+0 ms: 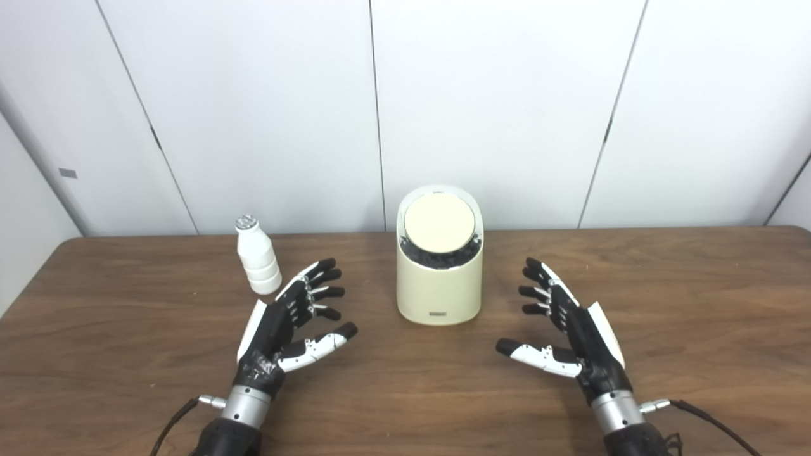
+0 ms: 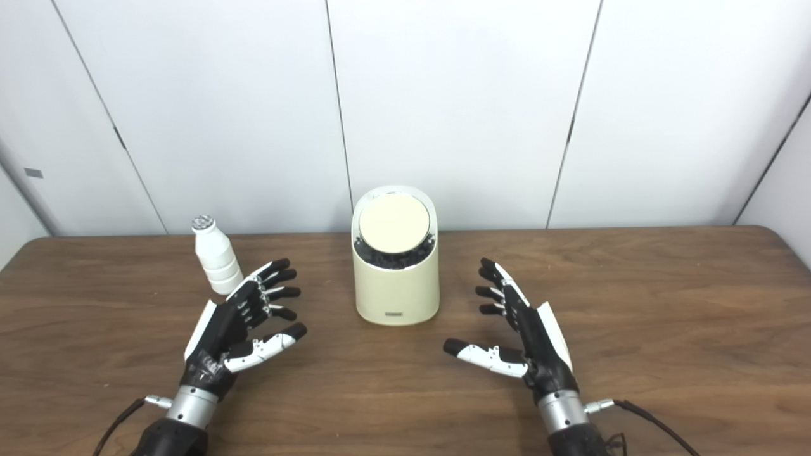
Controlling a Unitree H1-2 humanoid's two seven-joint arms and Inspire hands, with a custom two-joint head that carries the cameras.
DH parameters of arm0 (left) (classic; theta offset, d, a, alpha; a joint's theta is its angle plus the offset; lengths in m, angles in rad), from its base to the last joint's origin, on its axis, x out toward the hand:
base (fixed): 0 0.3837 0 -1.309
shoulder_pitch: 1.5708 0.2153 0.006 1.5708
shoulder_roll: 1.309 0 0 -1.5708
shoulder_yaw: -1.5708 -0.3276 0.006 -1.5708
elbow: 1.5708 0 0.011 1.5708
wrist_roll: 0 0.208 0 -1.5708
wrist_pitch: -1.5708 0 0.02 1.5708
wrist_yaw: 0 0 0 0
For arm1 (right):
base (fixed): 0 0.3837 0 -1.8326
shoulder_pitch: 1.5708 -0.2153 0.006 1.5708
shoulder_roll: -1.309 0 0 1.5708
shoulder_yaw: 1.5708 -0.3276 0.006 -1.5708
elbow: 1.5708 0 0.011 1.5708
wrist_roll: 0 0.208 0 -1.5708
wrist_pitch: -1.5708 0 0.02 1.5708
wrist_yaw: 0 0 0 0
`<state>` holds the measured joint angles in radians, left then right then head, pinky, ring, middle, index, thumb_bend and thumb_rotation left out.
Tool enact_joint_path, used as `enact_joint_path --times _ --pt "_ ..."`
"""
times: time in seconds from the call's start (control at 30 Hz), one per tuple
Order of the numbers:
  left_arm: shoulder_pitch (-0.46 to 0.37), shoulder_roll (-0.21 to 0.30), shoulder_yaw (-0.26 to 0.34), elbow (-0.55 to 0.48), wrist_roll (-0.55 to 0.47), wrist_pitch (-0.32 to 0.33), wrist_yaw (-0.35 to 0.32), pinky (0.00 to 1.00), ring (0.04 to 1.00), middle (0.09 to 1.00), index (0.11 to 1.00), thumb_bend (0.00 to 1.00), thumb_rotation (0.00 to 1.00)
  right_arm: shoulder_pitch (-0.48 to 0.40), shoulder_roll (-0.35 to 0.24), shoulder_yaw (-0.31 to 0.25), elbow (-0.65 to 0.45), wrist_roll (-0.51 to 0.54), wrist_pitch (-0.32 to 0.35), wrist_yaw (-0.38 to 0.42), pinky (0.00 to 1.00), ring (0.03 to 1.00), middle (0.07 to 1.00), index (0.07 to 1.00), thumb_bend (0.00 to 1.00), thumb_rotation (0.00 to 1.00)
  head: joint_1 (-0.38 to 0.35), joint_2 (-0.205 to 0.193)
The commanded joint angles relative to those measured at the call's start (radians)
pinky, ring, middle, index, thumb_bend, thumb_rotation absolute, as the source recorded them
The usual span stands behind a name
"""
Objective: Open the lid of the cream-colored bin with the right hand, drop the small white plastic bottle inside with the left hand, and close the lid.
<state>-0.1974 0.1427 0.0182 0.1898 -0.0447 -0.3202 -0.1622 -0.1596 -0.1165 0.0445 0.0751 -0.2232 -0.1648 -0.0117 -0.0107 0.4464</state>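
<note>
A cream-colored bin stands upright at the table's middle, its round tilted lid shut over a dark rim. To its left a small white plastic bottle with a silver cap stands upright. My left hand hovers open just in front and to the right of the bottle, fingers spread, not touching it. Open as well, my right hand sits to the right of the bin and nearer to me, holding nothing.
The brown wooden table stretches wide on both sides, with rounded far corners. White wall panels rise right behind its back edge. Cables trail from both wrists at the bottom.
</note>
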Motion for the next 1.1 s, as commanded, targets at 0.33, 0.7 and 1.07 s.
enact_joint_path --times 0.33,0.7,1.07 --pt "-0.033 0.002 0.001 0.006 0.002 -0.049 0.008 0.59 0.760 0.835 0.880 0.66 0.12 -0.036 -0.002 -0.004 -0.027 0.004 -0.037 -0.010 0.72 0.825 0.898 0.912 0.82 0.41 -0.001 0.002" --pt "-0.041 0.009 0.005 0.009 -0.017 -0.050 -0.003 0.59 0.764 0.845 0.873 0.65 0.08 -0.088 0.007 -0.009 -0.069 0.009 0.037 0.000 0.73 0.832 0.908 0.922 0.77 0.52 -0.002 -0.007" --pt "-0.034 0.006 -0.002 0.009 0.009 -0.048 0.007 0.59 0.756 0.839 0.872 0.66 0.09 -0.251 -0.004 -0.002 -0.103 -0.035 0.176 0.001 0.67 0.840 0.894 0.916 0.79 0.50 0.005 -0.018"
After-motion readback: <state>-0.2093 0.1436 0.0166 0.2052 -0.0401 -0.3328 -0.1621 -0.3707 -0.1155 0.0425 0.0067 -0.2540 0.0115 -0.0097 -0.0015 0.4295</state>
